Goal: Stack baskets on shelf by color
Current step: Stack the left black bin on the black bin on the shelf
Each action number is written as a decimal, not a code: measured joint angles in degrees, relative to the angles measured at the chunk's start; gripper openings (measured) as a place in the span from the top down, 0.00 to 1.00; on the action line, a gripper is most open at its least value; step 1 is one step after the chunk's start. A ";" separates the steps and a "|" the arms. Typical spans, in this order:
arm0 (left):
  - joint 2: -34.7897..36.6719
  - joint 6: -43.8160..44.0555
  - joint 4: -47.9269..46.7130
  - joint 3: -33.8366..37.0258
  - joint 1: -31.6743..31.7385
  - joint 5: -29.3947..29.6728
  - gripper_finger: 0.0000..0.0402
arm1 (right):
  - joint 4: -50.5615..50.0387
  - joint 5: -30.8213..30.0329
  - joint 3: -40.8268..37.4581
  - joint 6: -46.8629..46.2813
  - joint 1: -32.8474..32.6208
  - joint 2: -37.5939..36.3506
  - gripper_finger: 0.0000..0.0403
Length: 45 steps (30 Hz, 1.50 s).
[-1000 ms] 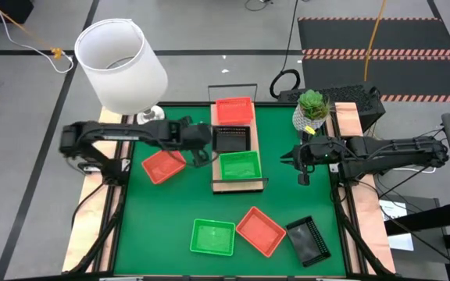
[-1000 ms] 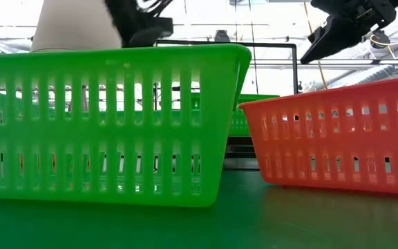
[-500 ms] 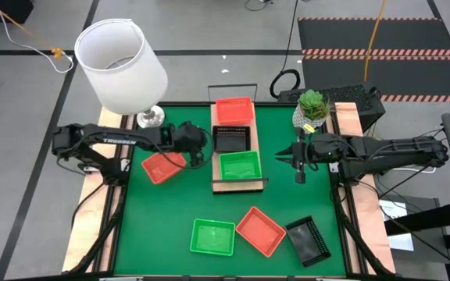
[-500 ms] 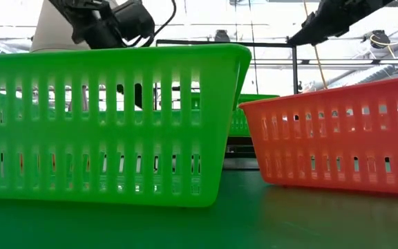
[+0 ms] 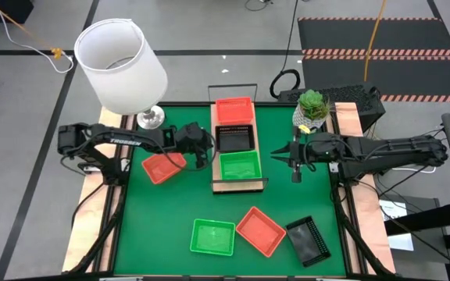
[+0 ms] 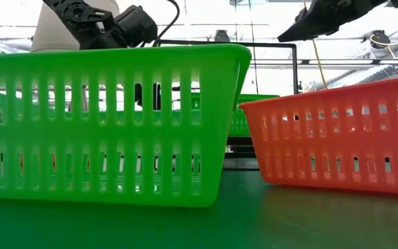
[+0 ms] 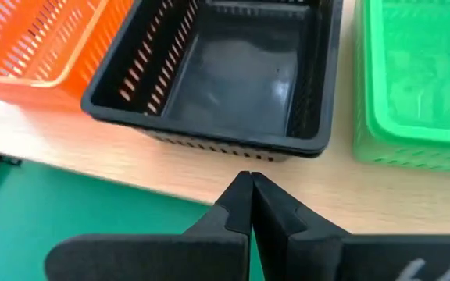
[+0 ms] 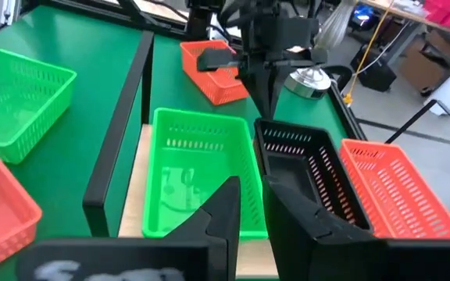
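Observation:
The light-wood shelf (image 5: pixel 219 186) lies in the table's middle. It carries an orange basket (image 5: pixel 234 111) at its far end, nested black baskets (image 5: pixel 235 138) in the middle and nested green baskets (image 5: pixel 240 165) at its near end. My left gripper (image 5: pixel 204 154) is shut and hovers just left of the shelf. In its wrist view its shut tips (image 7: pixel 250 181) point at the black baskets (image 7: pixel 233 78). My right gripper (image 5: pixel 295 165) is slightly open and hangs right of the shelf, touching nothing. Its wrist view looks across the green baskets (image 8: pixel 198 168).
Loose on the green mat lie an orange basket (image 5: pixel 164 166) left of the shelf, and a green basket (image 5: pixel 212 236), an orange basket (image 5: pixel 261 230) and a black basket (image 5: pixel 308 240) near the front edge. A white lamp (image 5: pixel 122 66) and a potted plant (image 5: pixel 312 105) stand at the far corners.
My left gripper has come down, edging slightly toward the shelf, and now hangs beside the shelf. My right gripper has crept toward the table's left, closer to the shelf.

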State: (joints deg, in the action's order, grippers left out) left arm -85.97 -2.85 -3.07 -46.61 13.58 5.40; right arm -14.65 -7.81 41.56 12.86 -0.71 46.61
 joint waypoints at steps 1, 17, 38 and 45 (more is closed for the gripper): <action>-0.04 0.00 0.27 0.00 0.01 0.01 0.99 | 0.37 0.02 0.00 -0.02 0.00 0.32 0.87; -6.28 -1.65 7.11 -0.07 0.00 0.04 0.99 | 2.81 -4.35 -0.04 1.33 1.33 9.94 0.87; 12.08 3.51 -9.64 -0.05 -2.53 0.15 0.99 | 28.25 2.03 -12.37 0.37 17.11 20.83 0.96; 12.08 5.21 -12.04 -0.07 -4.75 0.10 0.99 | 34.50 2.14 -12.33 1.22 17.27 24.44 0.99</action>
State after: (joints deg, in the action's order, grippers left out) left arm -73.89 2.36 -15.10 -46.68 8.83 5.50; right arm 19.85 -5.67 29.23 14.09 16.56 71.05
